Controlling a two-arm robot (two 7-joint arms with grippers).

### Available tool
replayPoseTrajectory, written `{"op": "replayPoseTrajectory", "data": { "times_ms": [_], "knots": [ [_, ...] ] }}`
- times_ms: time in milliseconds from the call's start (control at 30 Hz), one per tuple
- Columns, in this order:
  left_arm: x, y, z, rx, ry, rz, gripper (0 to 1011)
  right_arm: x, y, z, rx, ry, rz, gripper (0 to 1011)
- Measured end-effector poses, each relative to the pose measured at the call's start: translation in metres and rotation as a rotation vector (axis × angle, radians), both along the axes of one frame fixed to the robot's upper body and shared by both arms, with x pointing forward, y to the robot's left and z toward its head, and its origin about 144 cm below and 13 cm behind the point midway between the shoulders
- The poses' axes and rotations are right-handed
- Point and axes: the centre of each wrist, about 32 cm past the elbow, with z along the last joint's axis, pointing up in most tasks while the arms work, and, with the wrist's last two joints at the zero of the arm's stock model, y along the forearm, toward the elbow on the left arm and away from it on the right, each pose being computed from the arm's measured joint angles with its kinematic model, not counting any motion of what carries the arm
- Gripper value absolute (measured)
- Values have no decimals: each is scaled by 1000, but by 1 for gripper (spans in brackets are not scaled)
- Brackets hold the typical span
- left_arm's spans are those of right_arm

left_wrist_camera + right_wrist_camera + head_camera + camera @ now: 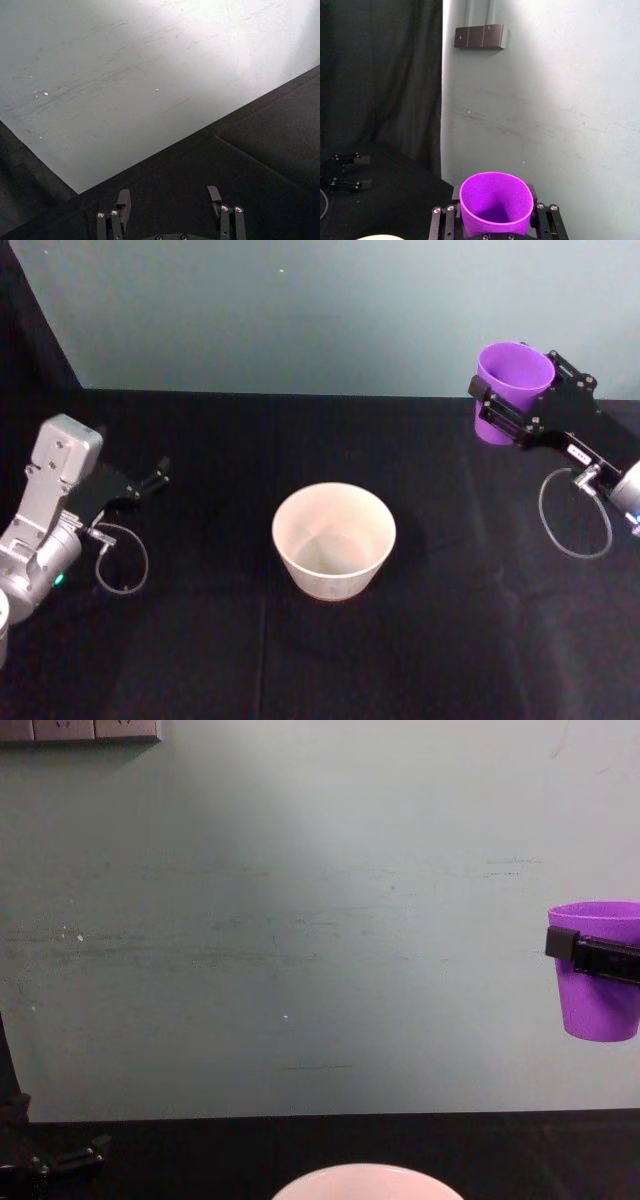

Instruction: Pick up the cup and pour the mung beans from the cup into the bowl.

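Note:
The purple cup [511, 388] is held upright in the air at the far right, with my right gripper [512, 405] shut around its wall. The chest view has the cup [598, 982] well above the table, a black finger [592, 954] across it. From the right wrist, the cup [495, 206] sits between the fingers and its inside looks purple; no beans can be made out. The pale bowl [334, 540] stands in the middle of the black table, left of and nearer than the cup. Its rim [365, 1183] shows at the chest view's lower edge. My left gripper [150, 480] rests open at the left, away from both.
A black cloth covers the table [220, 640], which ends at a pale grey-green wall [300, 310]. Loose cable loops hang by the left arm [122, 562] and the right arm [575, 515]. A wall socket block [480, 36] sits high on the wall.

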Motion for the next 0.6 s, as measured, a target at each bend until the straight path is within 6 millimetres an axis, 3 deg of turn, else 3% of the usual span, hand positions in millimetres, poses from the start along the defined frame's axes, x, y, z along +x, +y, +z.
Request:
{"op": "replayPoseTrajectory", "data": {
  "times_ms": [600],
  "knots": [
    [0,0,0,0,0,0,1000,0,0,0,0,0,0,735]
  ]
}}
